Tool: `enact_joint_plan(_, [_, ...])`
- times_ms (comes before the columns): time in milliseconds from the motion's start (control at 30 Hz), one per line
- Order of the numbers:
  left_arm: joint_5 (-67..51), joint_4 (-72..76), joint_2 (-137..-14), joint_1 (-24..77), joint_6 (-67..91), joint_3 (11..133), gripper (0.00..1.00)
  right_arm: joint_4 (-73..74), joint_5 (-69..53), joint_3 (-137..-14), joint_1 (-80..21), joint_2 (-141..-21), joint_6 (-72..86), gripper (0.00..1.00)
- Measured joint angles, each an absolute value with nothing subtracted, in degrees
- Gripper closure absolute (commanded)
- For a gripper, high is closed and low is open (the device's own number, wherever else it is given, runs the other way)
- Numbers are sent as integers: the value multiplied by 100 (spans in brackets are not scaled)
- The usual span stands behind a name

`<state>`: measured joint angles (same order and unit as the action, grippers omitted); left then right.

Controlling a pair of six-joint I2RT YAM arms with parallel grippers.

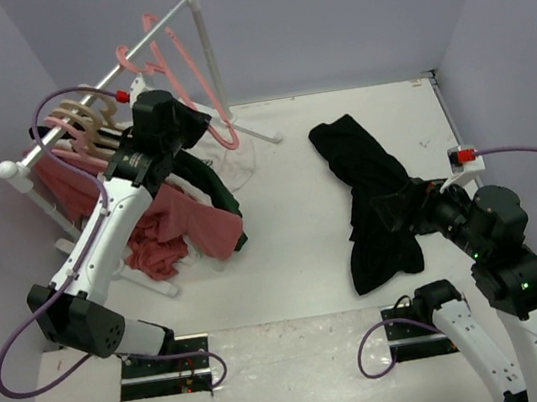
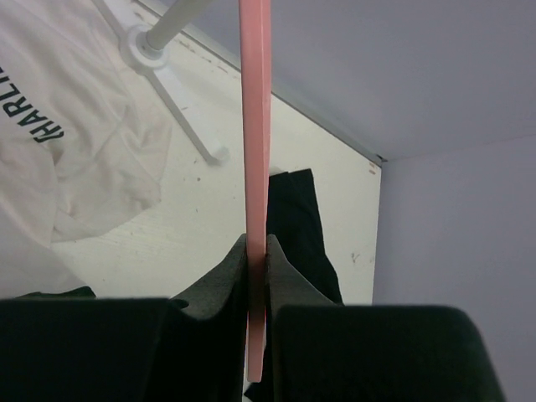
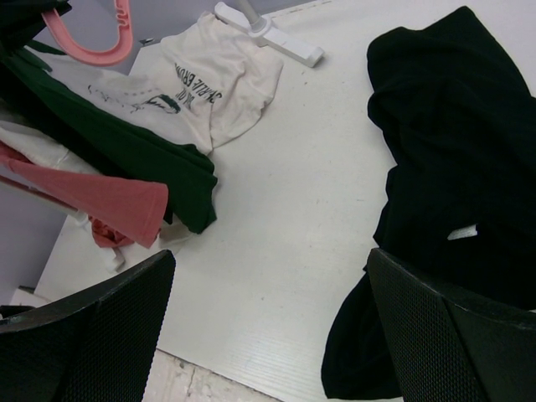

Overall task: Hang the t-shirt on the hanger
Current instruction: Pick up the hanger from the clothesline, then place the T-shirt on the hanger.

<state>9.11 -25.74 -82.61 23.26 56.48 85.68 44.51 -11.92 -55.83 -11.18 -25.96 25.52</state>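
Note:
The pink hanger [image 1: 174, 61] is held up at a tilt beside the rack rail at the back left. My left gripper [image 1: 200, 122] is shut on its thin frame. In the left wrist view the pink bar [image 2: 255, 126] runs straight up from between the dark pads [image 2: 226, 280]. The black t-shirt [image 1: 363, 187] lies crumpled on the table at the right, also seen behind the bar [image 2: 297, 218]. My right gripper [image 1: 403, 207] hovers open over the shirt's middle. Its fingers [image 3: 100, 318] stand wide apart with nothing between them.
The white rack's rail [image 1: 109, 78] holds several wooden hangers [image 1: 75, 124]. A salmon-pink shirt [image 1: 178, 235] and a dark green shirt [image 1: 218, 190] droop from it. A white printed shirt [image 3: 226, 75] lies by the rack's foot [image 3: 268, 33]. A small red-topped camera [image 1: 465, 159] sits on my right wrist.

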Motion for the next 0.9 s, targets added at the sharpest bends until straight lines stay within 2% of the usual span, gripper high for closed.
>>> enact_joint_plan(400, [385,-2155,-7098,2575,5294,7594,100,4423,-1185,-5579,-1118,-2609,2561,1])
enact_joint_plan(900, [-730,-2067,-6514,2671,4609,6458,100,4221,-1173,-5508,-1118,-2972,2690,1])
